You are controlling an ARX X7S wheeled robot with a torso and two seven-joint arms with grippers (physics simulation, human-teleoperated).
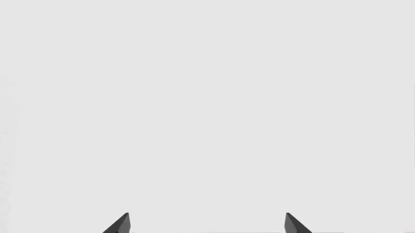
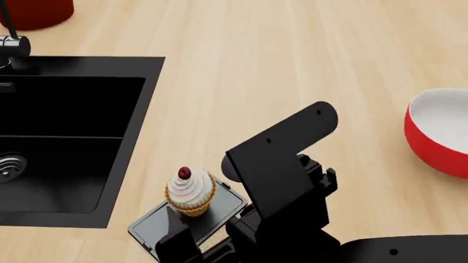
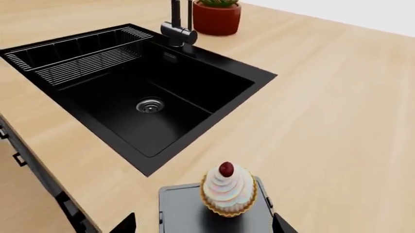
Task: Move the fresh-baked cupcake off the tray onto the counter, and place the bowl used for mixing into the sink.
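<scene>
While cupcake (image 3: 228,191) sits on tray (image 3: 184,213), right tool (image 3: 204,224) apart astride it; sink (image 3: 123,92) near.

Counter (image 2: 292,66): light wood, pale plank grain, fills most of head view.
Sink (image 2: 66,142): black, rect., recessed into counter at left; round metal drain (image 3: 149,104) in basin floor; wire rack (image 3: 77,58) along one end; black faucet (image 3: 178,22) at far rim.
Tray (image 3: 188,213): dark grey, flat, lies on counter at near edge, just right of sink's near corner.
Bowl (image 2: 442,131): red outside, white inside, sits on counter at right, well apart from tray, cut by frame edge.
Plant pot (image 3: 216,17): red, on counter beyond sink, near faucet.
</scene>
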